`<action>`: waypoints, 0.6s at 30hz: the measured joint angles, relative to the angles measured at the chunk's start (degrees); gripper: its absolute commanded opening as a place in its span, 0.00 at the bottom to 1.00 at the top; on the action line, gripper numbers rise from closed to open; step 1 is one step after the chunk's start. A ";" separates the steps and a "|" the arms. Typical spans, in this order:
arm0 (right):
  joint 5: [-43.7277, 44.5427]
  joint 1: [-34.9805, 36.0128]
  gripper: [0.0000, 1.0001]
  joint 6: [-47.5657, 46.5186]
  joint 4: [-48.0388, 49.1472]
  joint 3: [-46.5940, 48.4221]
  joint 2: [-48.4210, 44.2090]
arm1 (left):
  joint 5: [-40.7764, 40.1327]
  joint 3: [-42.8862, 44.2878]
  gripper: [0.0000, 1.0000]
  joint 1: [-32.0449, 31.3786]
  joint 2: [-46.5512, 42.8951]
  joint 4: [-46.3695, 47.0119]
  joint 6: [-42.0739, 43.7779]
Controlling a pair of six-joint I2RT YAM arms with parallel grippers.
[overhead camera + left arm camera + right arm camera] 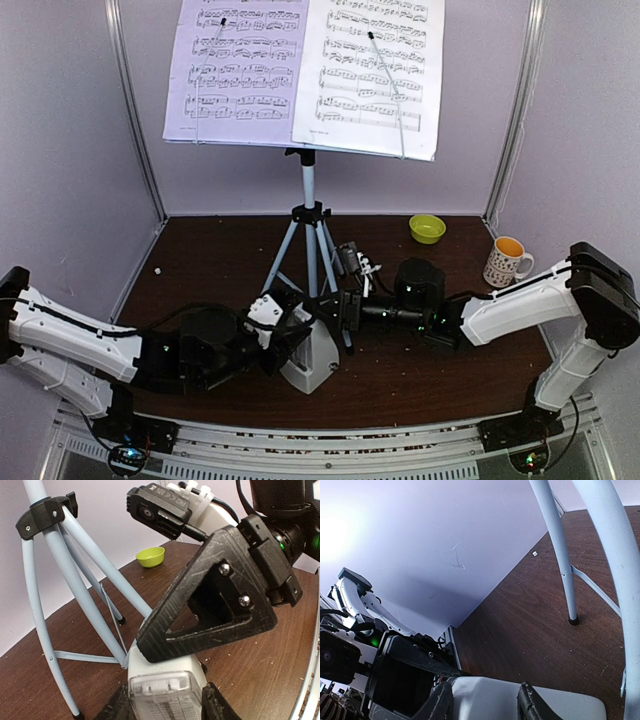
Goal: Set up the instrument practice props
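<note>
The music stand (308, 215) stands at the back on its tripod, with two sheet-music pages (305, 70) side by side on its desk. The pale-grey metronome (312, 362) stands on the table just in front of the tripod legs (95, 595). My left gripper (288, 338) is shut on its upper sides; in the left wrist view the clear scale face (165, 692) sits between my fingers (118, 706). My right gripper (335, 312) reaches in from the right and is shut on the metronome's upper body (490, 697), between its fingers (441, 702).
A yellow-green bowl (427, 228) lies at the back right, also in the left wrist view (150, 556). A patterned mug (507, 261) stands at the right edge. The tripod feet (574, 620) are close behind the metronome. Enclosure walls bound three sides.
</note>
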 measured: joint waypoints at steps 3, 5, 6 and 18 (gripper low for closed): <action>-0.26 -0.07 0.43 0.17 0.94 -0.22 0.37 | -0.07 -1.77 0.18 -0.04 -0.09 3.30 0.42; -0.26 -0.07 0.43 0.15 1.46 -0.24 0.68 | -0.24 -3.50 0.18 -0.09 -0.76 5.84 0.44; -0.20 -0.13 0.43 0.15 1.55 -0.22 0.74 | -0.24 -4.39 0.18 -0.57 -1.66 6.56 0.72; -0.20 -0.15 0.45 -0.31 1.75 -0.20 0.79 | -1.92 -11.93 0.18 -1.66 -10.36 9.73 0.17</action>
